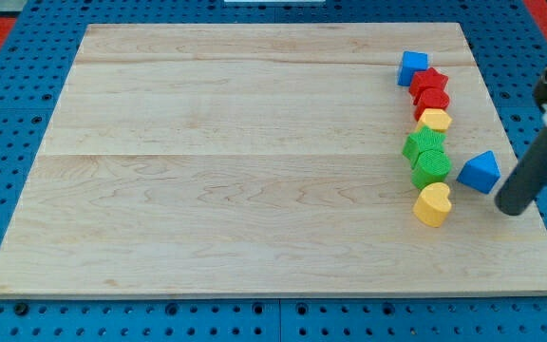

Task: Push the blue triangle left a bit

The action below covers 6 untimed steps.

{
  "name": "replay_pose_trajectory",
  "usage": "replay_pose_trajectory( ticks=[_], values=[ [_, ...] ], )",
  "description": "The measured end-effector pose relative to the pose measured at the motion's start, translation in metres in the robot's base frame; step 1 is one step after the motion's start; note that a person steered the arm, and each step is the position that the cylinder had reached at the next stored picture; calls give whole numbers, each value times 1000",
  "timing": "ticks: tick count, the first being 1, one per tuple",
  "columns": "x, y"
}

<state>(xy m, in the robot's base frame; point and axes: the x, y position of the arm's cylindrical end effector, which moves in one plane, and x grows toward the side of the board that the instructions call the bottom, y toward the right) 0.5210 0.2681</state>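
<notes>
The blue triangle (480, 172) lies on the wooden board (254, 161) near the view's right edge. My tip (509, 210) rests on the board just to the right of it and slightly lower, a small gap apart. The dark rod rises from there up to the view's right edge.
Left of the triangle a column of blocks runs top to bottom: a blue cube (411, 67), a red star (428, 82), a red block (432, 100), a yellow block (435, 120), a green block (423, 144), a green cylinder (431, 167) and a yellow heart (433, 204).
</notes>
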Motion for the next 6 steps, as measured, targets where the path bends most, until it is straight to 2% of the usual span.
replay_pose_trajectory(
  ticks=[1, 6],
  values=[
    [-5, 17],
    [-33, 3]
  ],
)
